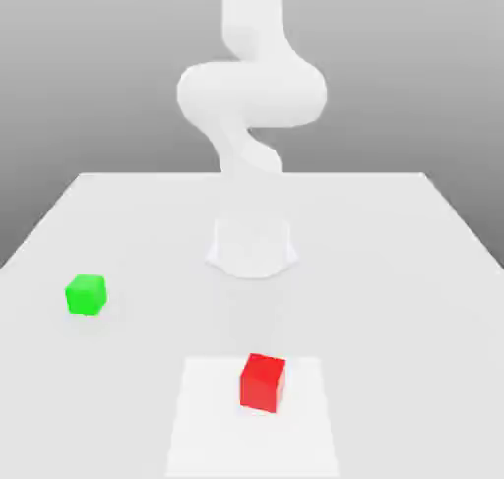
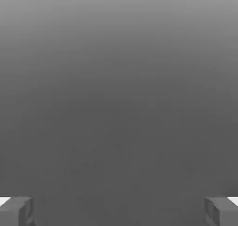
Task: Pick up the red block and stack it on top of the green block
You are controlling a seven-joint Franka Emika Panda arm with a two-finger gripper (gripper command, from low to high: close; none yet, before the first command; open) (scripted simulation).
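Note:
The red block rests on the white table near its front edge, on a paler square patch. The green block sits on the table toward the exterior view's left, farther back than the red one and well apart from it. In the hand view my gripper is open: its two grey fingertips stand far apart with nothing between them, in front of a plain grey background. Neither block is touched by anything.
The white arm rises from its round base at the table's middle and curves up out of the picture. A paler square patch marks the table's front centre.

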